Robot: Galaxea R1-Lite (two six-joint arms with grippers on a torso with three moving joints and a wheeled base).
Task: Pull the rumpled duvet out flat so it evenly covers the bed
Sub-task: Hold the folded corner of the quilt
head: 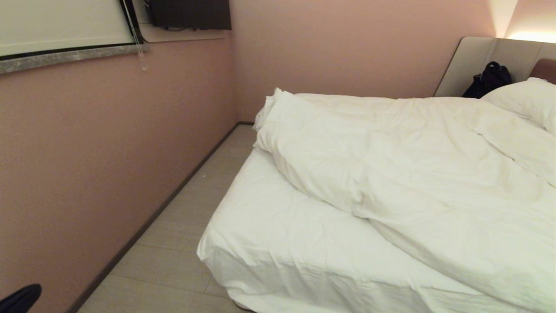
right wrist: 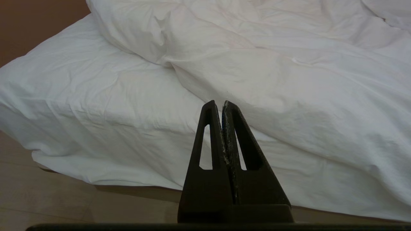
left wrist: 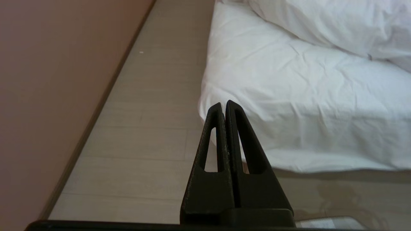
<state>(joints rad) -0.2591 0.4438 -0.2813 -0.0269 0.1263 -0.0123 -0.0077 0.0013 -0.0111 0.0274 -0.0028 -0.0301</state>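
Note:
The rumpled white duvet point(head: 412, 174) lies bunched across the far and right part of the bed point(head: 278, 243), leaving the near left corner of the sheeted mattress bare. In the left wrist view my left gripper point(left wrist: 224, 104) is shut and empty, held off the bed's near corner point(left wrist: 289, 106) above the floor; the duvet point(left wrist: 337, 25) lies beyond it. In the right wrist view my right gripper point(right wrist: 221, 104) is shut and empty, in front of the bed's near edge with the duvet point(right wrist: 273, 70) behind its tips. A dark tip of the left arm point(head: 19, 298) shows at the lower left of the head view.
A pink wall point(head: 95, 152) runs along the left with a strip of pale floor point(head: 182, 243) between it and the bed. A pillow point(head: 527, 100) and a dark bag point(head: 488, 80) lie by the headboard point(head: 482, 61) at the far right.

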